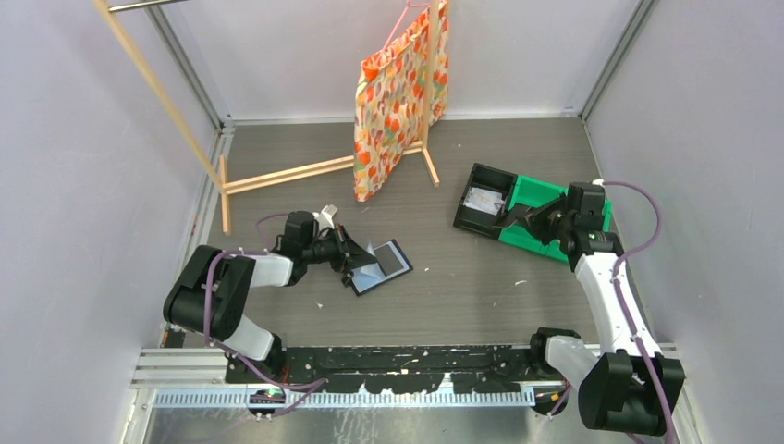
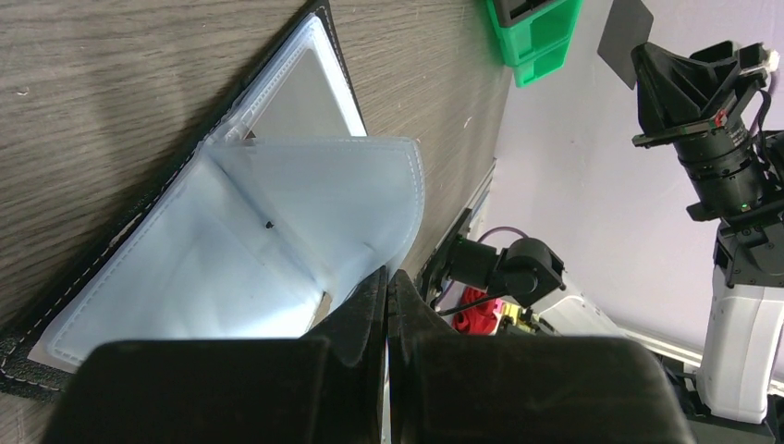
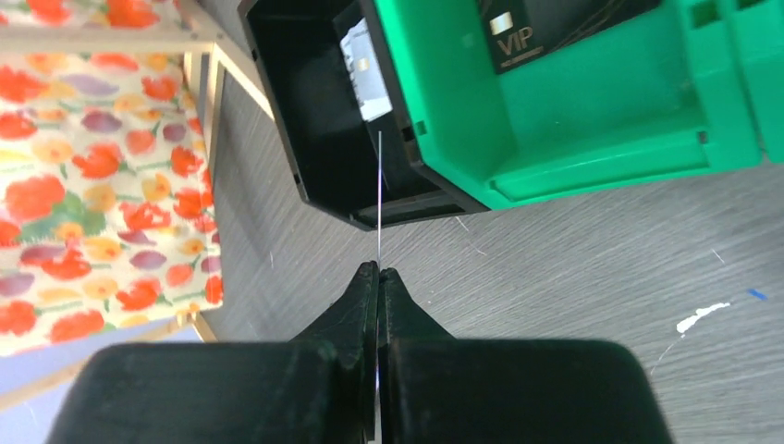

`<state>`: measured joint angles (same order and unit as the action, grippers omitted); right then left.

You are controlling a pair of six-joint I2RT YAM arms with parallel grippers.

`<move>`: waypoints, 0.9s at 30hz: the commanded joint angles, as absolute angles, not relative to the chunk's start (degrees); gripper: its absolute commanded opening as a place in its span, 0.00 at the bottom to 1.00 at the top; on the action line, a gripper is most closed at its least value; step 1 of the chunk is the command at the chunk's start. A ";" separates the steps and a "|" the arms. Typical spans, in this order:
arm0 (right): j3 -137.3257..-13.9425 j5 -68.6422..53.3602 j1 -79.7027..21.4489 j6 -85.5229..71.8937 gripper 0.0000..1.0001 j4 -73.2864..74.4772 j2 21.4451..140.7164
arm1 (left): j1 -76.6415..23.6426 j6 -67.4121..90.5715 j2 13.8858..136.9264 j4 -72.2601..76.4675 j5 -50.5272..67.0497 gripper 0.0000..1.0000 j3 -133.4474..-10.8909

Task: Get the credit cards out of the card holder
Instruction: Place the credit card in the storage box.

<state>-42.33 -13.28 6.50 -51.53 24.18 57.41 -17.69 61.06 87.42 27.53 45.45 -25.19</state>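
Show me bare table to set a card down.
Bare: the strip between holder and black bin, and the table nearer than both. Crowded: around rack and bag, and by the green bin, where the right tool holds a card.

table (image 1: 481, 282) centre: open | left: card holder (image 1: 392, 260) | back: floral bag (image 1: 393, 102) — wooden rack (image 1: 287, 174) | right: bins (image 1: 533, 191)

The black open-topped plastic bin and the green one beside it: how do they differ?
The black open-topped plastic bin is dark; the green open-topped plastic bin is bright. The black bin holds a pale whitish card; the green bin holds a dark card printed VIP. From above, the black bin lies left of the green bin. Both are rectangular, open-topped, and sit side by side with no gap showing.
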 commanded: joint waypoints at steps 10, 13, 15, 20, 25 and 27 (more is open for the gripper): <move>-60.70 15.91 6.80 -76.73 0.01 52.63 55.86 | -19.02 60.37 86.34 29.53 46.76 0.00 -26.67; -62.73 19.02 6.77 -83.17 0.01 57.35 56.13 | -19.25 60.34 86.39 29.85 46.68 0.01 -26.68; -63.19 19.37 6.81 -86.10 0.01 59.03 57.07 | -19.31 60.46 86.38 29.88 46.82 0.01 -26.84; -63.79 15.96 6.77 -88.34 0.01 59.10 59.62 | -19.34 60.72 85.41 29.69 46.81 0.01 -26.51; -64.55 13.95 6.81 -89.87 0.01 59.30 61.56 | -19.59 60.51 84.64 29.27 46.33 0.00 -26.03; -62.98 13.03 6.78 -90.27 0.01 55.98 61.99 | -19.84 60.38 85.00 29.27 46.23 0.01 -26.14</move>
